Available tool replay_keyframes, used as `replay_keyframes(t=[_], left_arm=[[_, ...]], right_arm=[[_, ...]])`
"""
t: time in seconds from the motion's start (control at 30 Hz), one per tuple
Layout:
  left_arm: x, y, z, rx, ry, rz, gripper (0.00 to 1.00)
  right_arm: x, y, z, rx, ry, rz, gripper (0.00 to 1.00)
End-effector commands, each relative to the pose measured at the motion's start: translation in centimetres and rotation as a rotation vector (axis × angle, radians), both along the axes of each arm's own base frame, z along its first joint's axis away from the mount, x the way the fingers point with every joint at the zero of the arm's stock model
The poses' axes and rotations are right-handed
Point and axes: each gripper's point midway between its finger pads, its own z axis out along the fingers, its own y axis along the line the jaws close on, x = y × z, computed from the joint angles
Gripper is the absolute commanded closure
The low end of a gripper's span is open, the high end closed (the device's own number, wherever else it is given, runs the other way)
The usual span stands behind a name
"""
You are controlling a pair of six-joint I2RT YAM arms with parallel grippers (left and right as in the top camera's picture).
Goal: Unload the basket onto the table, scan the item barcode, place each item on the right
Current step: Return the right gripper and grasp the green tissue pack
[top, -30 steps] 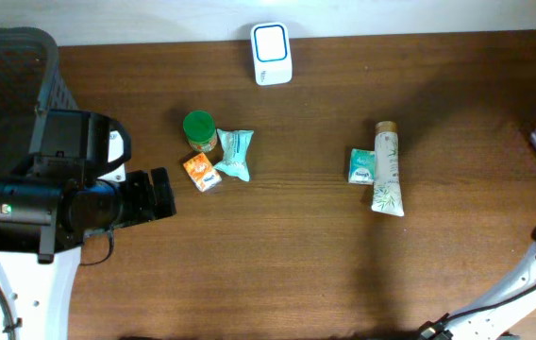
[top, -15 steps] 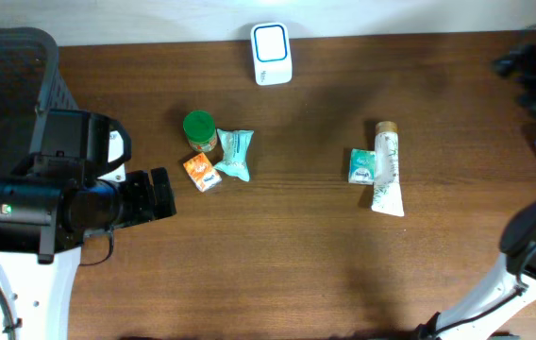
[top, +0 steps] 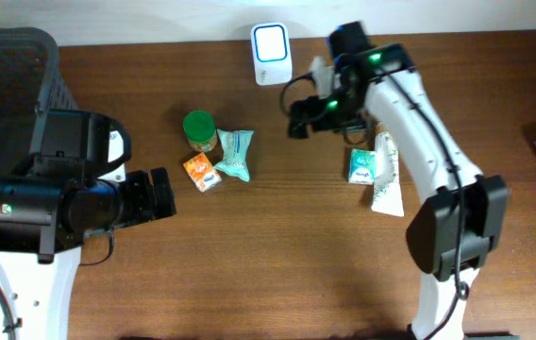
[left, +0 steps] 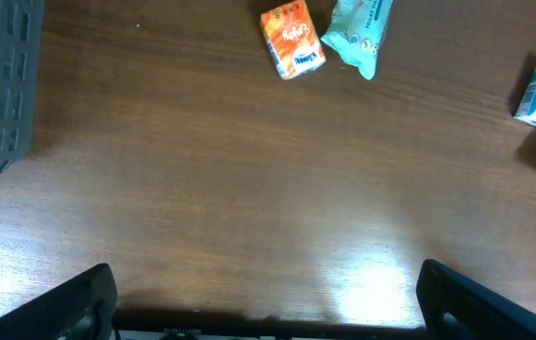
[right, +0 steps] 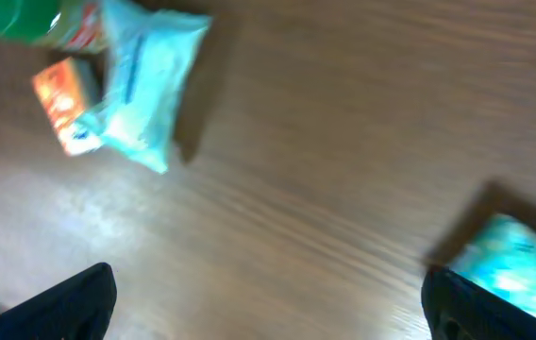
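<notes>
Swinging in from the right edge, the right arm (top: 419, 123) now reaches across the upper middle of the overhead view, its pincer (top: 298, 121) spread wide and empty above the tabletop (top: 277, 246). The left pincer (top: 159, 194), at left, also gapes. The likely target, the teal pouch (top: 235, 153), lies left of centre beside a green-lidded jar (top: 199, 130). It is probably light, soft and crinkly, so pinch across its flat middle.

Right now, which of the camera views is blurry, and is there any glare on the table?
Right wrist view: blurred throughout, the teal packet and orange box soft-edged. Left wrist view: sharp, with a bright glare patch on the table low and right of centre. Overhead view: in focus, no glare patch on the wood.
</notes>
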Motion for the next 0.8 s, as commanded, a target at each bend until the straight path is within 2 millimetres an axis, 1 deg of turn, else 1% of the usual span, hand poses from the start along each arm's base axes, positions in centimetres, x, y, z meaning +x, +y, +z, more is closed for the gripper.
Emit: replay_keyframes(t=[0.0,0.03,0.07,0.1,0.13,0.2,0.23,0.3,0.33,0.37,0.4,0.47,0.53,0.6,0.63,0.73,0.77], left_arm=[[-0.1,0.2,0.3,0.008,-0.014,-0.004,0.01],[-0.1,0.2,0.3,0.008,-0.014,-0.004,0.01],[-0.1,0.2,0.3,0.008,-0.014,-0.004,0.01],[-0.1,0.2,0.3,0.008,-0.014,-0.004,0.01],[-0.1,0.2,0.3,0.008,-0.014,-0.004,0.01],[-0.1,0.2,0.3,0.008,-0.014,-0.004,0.01],[-0.1,0.2,0.3,0.008,-0.014,-0.004,0.01],[-0.1,0.2,0.3,0.008,-0.014,-0.004,0.01],[-0.1,0.2,0.3,0.008,-0.015,-0.004,0.01],[-0.1,0.2,0.3,0.008,-0.015,-0.004,0.01],[-0.1,0.2,0.3,0.008,-0.015,-0.004,0.01],[-0.1,0.2,0.3,0.008,-0.014,-0.004,0.01],[-0.1,0.2,0.3,0.008,-0.014,-0.004,0.01],[-0.1,0.2,0.3,0.008,-0.015,-0.004,0.01],[-0.1,0.2,0.3,0.008,-0.014,-0.004,0.01],[-0.1,0.2,0.3,0.008,-0.014,-0.004,0.01],[-0.1,0.2,0.3,0.008,-0.014,-0.004,0.01]], right_arm=[[-1.7,2.3,-0.7,-0.044,0.006,0.074,0.01],[-1.9,1.9,-1.2,-0.108,-0.002,0.078,0.01],[-2.1,0.5,-2.0,-0.209,0.004,0.031,0.01],[-2.0,-1.8,-3.0,-0.33,0.009,-0.061,0.01],[-2.3,-3.8,-4.4,-0.411,0.027,-0.092,0.01],[-2.4,-5.3,-5.8,-0.452,0.039,-0.108,0.01],[-2.5,-6.1,-7.2,-0.46,0.053,-0.123,0.01],[-2.7,-7.5,-9.0,-0.464,0.073,-0.152,0.01],[-2.7,-8.3,-9.5,-0.465,0.082,-0.176,0.0],[-2.6,-9.0,-9.9,-0.463,0.085,-0.193,0.07],[-2.4,-9.6,-10.2,-0.463,0.088,-0.209,0.17],[-2.4,-10.4,-10.7,-0.462,0.092,-0.226,0.22],[-2.3,-10.4,-11.3,-0.459,0.086,-0.23,0.24],[-2.7,-10.3,-12.2,-0.459,0.088,-0.243,0.29],[-3.1,-10.5,-12.9,-0.457,0.103,-0.284,0.34],[-3.6,-10.6,-14.3,-0.451,0.11,-0.333,0.42],[-3.9,-10.6,-14.9,-0.445,0.114,-0.349,0.49]])
